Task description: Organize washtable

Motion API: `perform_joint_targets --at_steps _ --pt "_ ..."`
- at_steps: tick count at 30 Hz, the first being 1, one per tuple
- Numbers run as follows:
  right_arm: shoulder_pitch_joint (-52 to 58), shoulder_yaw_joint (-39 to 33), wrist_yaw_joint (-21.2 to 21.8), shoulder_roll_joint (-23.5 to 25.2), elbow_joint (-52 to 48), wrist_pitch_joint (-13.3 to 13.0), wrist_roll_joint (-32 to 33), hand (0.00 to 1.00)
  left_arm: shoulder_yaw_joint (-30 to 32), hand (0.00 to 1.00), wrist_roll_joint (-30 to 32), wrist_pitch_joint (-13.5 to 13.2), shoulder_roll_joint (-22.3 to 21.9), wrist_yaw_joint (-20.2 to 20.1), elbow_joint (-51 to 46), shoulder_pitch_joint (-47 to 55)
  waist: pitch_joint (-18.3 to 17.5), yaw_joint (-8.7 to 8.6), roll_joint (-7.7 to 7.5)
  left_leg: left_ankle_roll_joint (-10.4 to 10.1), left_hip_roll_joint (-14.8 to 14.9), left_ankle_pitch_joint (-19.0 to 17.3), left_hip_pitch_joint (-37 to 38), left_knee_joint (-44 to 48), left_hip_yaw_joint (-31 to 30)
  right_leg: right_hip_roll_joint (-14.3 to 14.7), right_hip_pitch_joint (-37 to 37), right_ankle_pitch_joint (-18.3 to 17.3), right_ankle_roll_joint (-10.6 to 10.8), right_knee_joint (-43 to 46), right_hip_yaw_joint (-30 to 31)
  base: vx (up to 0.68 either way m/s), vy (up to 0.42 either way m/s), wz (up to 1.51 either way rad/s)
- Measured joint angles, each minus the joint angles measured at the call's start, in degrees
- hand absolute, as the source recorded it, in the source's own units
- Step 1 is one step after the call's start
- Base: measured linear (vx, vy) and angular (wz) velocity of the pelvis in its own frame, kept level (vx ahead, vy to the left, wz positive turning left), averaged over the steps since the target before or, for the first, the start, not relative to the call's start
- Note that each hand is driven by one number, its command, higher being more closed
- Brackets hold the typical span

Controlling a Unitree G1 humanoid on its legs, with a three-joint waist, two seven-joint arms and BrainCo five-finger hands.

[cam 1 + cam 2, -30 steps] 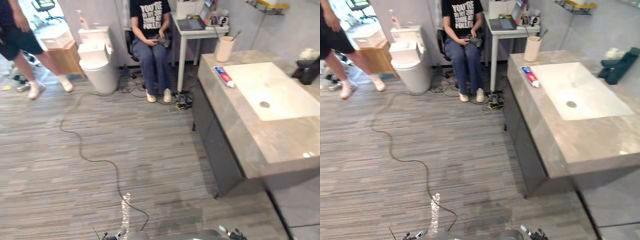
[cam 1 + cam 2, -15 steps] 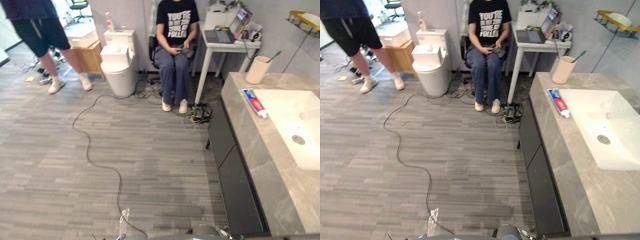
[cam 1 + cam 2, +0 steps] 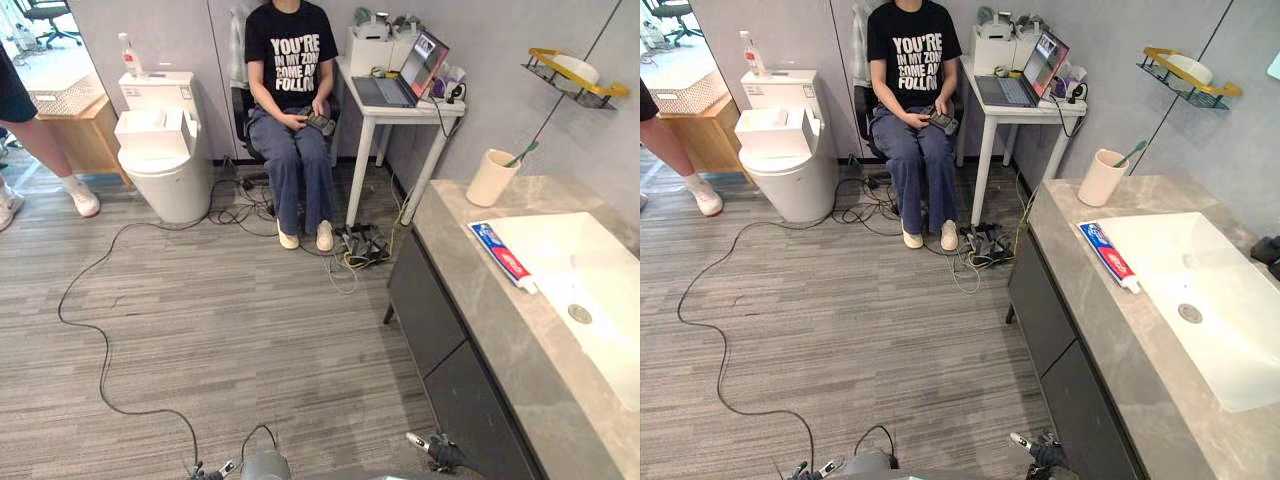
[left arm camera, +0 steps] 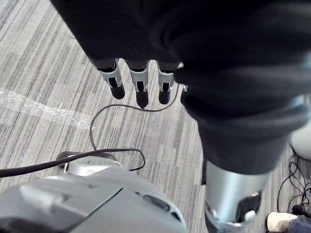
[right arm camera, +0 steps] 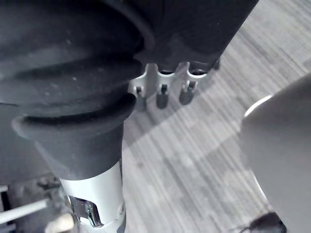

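Note:
The washtable point(image 3: 478, 300) is a grey stone counter on the right with a white sink point(image 3: 600, 300) set into it. A red, white and blue toothpaste tube point(image 3: 502, 256) lies on the counter by the sink's far left corner. A beige cup point(image 3: 492, 178) holding a green toothbrush point(image 3: 521, 152) stands at the counter's far end. My left hand point(image 4: 140, 89) hangs over the floor with straight fingers and holds nothing. My right hand point(image 5: 163, 92) hangs the same way, empty, above the grey planks.
A person point(image 3: 292, 90) sits on a chair beyond, beside a white table point(image 3: 395, 100) with a laptop. A toilet point(image 3: 160, 150) stands at the back left, with another person's leg point(image 3: 50, 160) near it. Cables point(image 3: 355, 245) lie by the dark cabinet point(image 3: 440, 330). A yellow shelf point(image 3: 575, 75) hangs on the wall.
The whole picture has shifted, so the camera has moved; the washtable now shows further to the right. The standing person has stepped left, mostly out of the picture.

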Motion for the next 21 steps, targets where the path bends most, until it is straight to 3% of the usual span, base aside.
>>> perform_joint_targets --at_steps 1,5,6,14,21 --pt "0.01 -0.34 -0.05 -0.61 0.44 0.04 -0.01 0.00 -0.04 0.00 0.01 0.05 -0.02 -0.01 0.38 0.15 -0.04 -0.01 0.76 -0.05 -0.11 1.84 1.68 -3.85 0.10 0.24 -0.10 1.35 0.01 -0.90 0.26 0.00 0.031 -0.24" --pt "-0.18 -1.29 0.02 -1.57 1.70 0.27 0.05 0.00 -0.36 0.00 0.02 0.06 0.43 -0.02 1.56 0.33 0.05 0.01 1.02 -0.65 -0.19 4.05 6.87 -12.06 -0.14 1.44 0.64 1.79 0.10 -1.92 1.23 -0.02 0.005 -0.25" --pt "0.18 1.37 0.14 -4.35 6.04 0.39 0.11 0.00 -4.95 0.00 0.01 0.06 3.10 -0.66 3.57 1.27 3.71 -0.30 -0.91 -1.83 -2.25 3.32 7.79 -14.95 -3.64 1.82 1.51 -0.83 0.35 -3.51 2.94 -0.07 -0.006 -0.07" --pt "1.99 1.34 0.05 -4.50 6.01 0.01 0.27 0.00 -4.93 0.00 -0.26 -0.01 2.75 -0.16 3.40 1.46 3.03 -0.21 -1.50 -2.45 -3.04 4.82 5.28 -14.94 -5.76 1.54 -0.40 -3.27 0.79 -4.66 1.05 -0.06 -0.015 0.12" --pt "2.30 5.71 -0.20 -4.99 6.70 -2.14 0.14 0.00 -5.27 0.00 -7.01 -2.06 2.88 3.09 3.41 1.59 2.71 0.14 -2.30 -2.24 -4.14 5.12 2.78 -14.84 -7.68 0.59 -0.51 -2.13 1.44 -7.52 -1.16 0.09 0.003 0.14"
